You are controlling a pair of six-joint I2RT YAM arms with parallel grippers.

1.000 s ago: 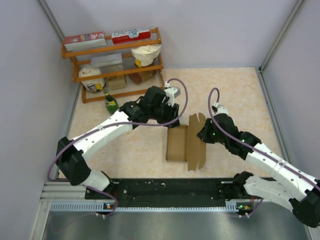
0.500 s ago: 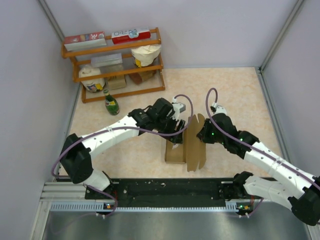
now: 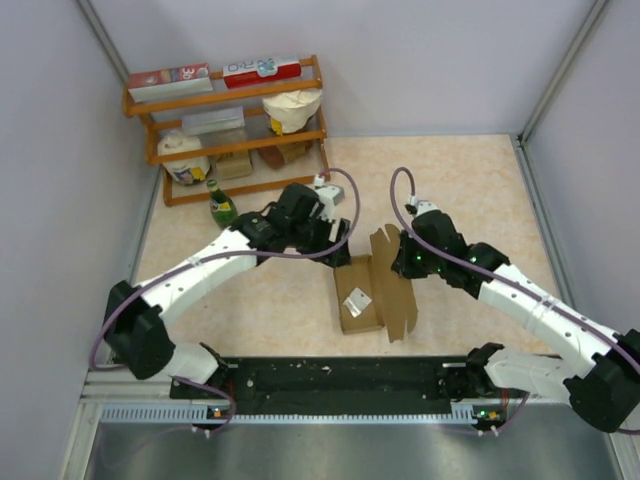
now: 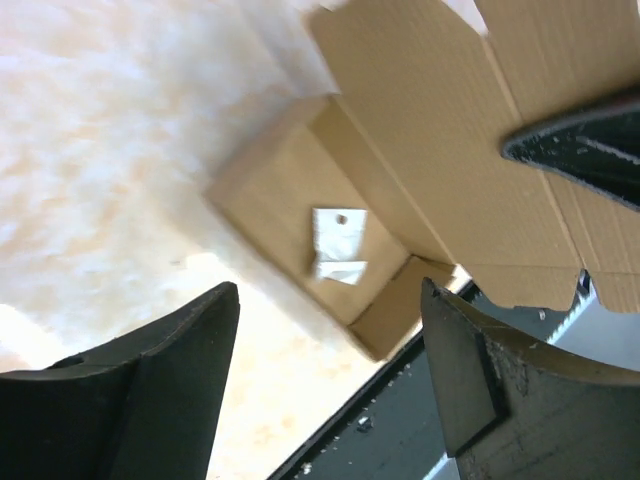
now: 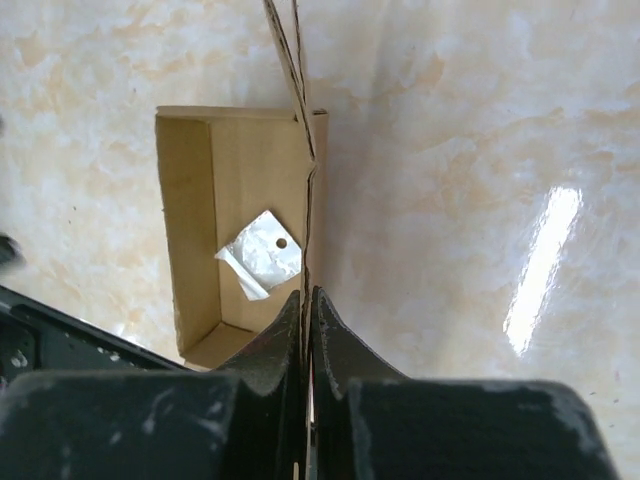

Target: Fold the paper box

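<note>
My right gripper (image 5: 308, 300) pinches the box's (image 5: 250, 190) upright flap; left gripper (image 4: 328, 290) gapes empty; shelf (image 3: 235, 148), 1 bottle (image 3: 221, 207) upper left.

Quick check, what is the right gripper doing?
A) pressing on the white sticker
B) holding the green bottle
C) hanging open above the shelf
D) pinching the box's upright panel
D: in the right wrist view, the right gripper is shut on the thin edge of the paper box panel standing upright.
</note>
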